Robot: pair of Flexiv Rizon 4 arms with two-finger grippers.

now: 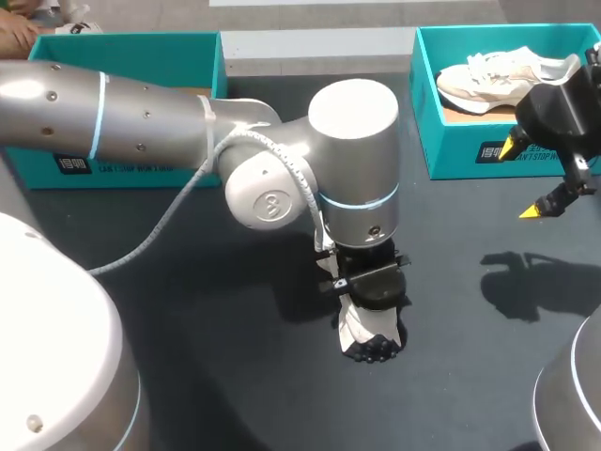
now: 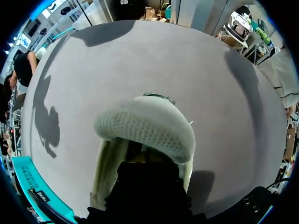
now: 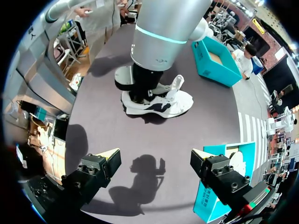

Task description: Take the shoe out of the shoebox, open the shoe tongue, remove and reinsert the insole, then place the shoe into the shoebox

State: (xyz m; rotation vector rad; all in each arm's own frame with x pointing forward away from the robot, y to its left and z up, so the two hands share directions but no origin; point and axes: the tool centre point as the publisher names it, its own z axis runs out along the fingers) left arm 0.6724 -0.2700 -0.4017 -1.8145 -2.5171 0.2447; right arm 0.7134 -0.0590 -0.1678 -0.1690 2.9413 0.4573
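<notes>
A white shoe with dark side panels [image 1: 369, 331] [image 3: 163, 103] lies on the dark table at the middle, heel [image 2: 145, 128] pointing to the front edge. My left gripper [image 1: 368, 285] [image 3: 140, 88] stands straight down on the shoe's opening. Its fingers are hidden by its black body, and I cannot make out what they touch. A white flap [image 3: 176, 84] of the shoe sticks up beside it. My right gripper [image 1: 524, 178] [image 3: 155, 161] hangs open and empty above the table, in front of the teal shoebox [image 1: 451, 155] [image 3: 209, 200]. That box holds a second white shoe [image 1: 498, 80].
A second teal box [image 1: 122, 164] [image 3: 219, 65] stands at the back left, partly behind my left arm [image 1: 141, 117]. The left arm's thick elbow [image 1: 352, 150] reaches across the table's middle. Bare table lies between the shoe and the right gripper.
</notes>
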